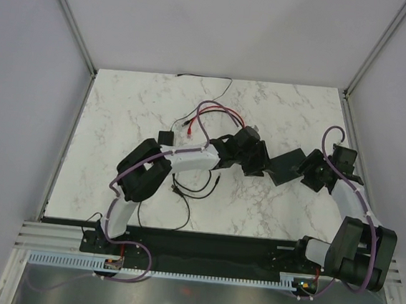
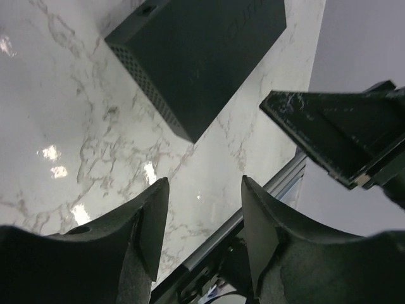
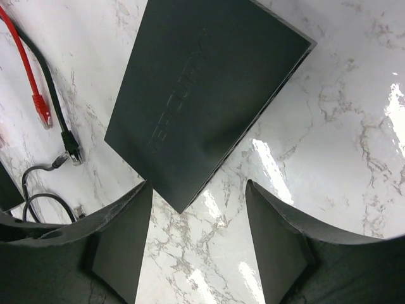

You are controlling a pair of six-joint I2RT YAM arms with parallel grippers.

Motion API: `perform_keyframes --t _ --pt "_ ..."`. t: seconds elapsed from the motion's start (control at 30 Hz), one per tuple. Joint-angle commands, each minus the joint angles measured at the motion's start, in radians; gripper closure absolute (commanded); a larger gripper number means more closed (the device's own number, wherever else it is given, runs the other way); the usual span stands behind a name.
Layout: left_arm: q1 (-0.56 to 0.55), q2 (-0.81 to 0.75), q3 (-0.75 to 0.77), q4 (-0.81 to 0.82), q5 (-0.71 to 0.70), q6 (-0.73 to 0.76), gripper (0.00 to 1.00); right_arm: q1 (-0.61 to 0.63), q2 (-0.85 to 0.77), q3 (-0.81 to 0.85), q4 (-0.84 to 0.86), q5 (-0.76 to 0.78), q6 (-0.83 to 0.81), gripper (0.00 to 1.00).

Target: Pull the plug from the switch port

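Note:
The flat matte-black switch box (image 1: 286, 167) lies on the marble table between my two grippers. It fills the upper part of the right wrist view (image 3: 202, 95) and shows in the left wrist view (image 2: 196, 57). Its port edge (image 3: 273, 104) shows dark openings with no cable in them. A red plug (image 3: 42, 109) and a black plug (image 3: 71, 147) lie loose on the table left of the box. My left gripper (image 1: 256, 161) (image 2: 205, 183) is open and empty just left of the box. My right gripper (image 1: 309, 173) (image 3: 199, 187) is open and empty, above the box's near corner.
A small black square block (image 1: 166, 138) sits left of centre. A red cable (image 1: 214, 113) loops behind the left gripper. Black cables (image 1: 192, 187) lie under the left arm, and a thin black one (image 1: 203, 76) runs along the back edge. White walls enclose the table.

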Motion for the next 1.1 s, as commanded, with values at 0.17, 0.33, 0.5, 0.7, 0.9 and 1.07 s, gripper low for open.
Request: perform_keyframes --t 0.17,0.33,0.5,0.7,0.9,1.07 --pt "0.007 0.131 0.086 0.096 0.007 -0.163 0.45 0.002 0.013 -0.040 0.081 -0.006 0.045 0.33" --pt "0.007 0.155 0.093 0.097 -0.016 -0.175 0.46 0.005 0.017 -0.074 0.138 -0.013 0.069 0.35" --pt "0.007 0.217 0.153 0.097 -0.010 -0.161 0.48 0.008 0.053 -0.089 0.195 -0.019 0.088 0.36" --pt "0.010 0.280 0.253 0.094 -0.009 -0.093 0.52 0.008 0.065 -0.129 0.280 -0.029 0.127 0.40" --pt "0.030 0.338 0.348 0.091 0.014 -0.014 0.53 0.008 0.070 -0.146 0.334 -0.037 0.144 0.49" --pt "0.065 0.382 0.411 0.088 0.051 0.055 0.53 0.008 0.120 -0.140 0.368 -0.020 0.150 0.50"
